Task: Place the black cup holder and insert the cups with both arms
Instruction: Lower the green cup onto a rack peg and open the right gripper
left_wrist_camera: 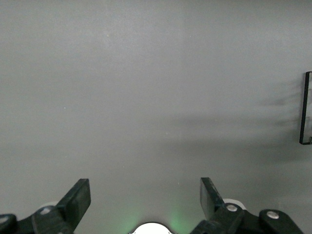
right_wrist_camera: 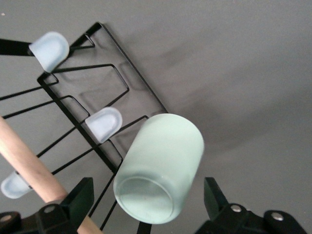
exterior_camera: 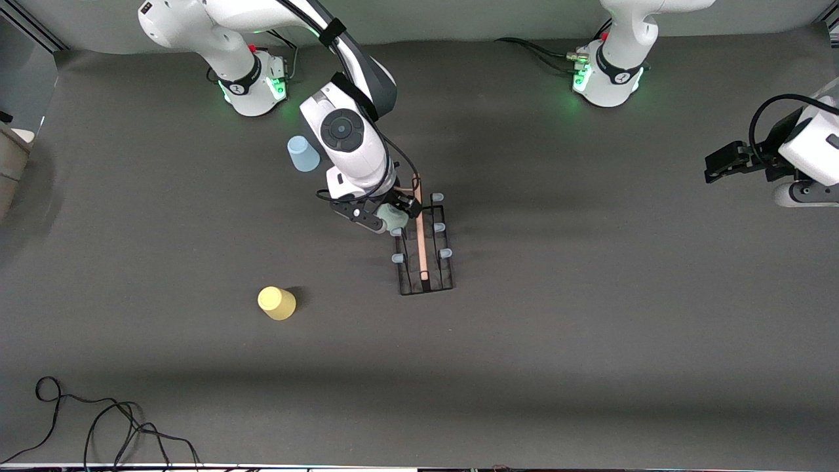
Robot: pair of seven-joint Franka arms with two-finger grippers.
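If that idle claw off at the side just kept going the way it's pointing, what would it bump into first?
Probably nothing but the bare table. The left gripper waits with its fingers open over the mat; only an edge of the black cup holder shows off to the side, seemingly out of its line.

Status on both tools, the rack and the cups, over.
Right tool open at black cup holder, pale green cup on a peg between its fingers. Left tool open, waiting at its end. Blue cup, yellow cup on table.

White jointed arms with black joint bands, black cables, black hands, and green-lit bases.
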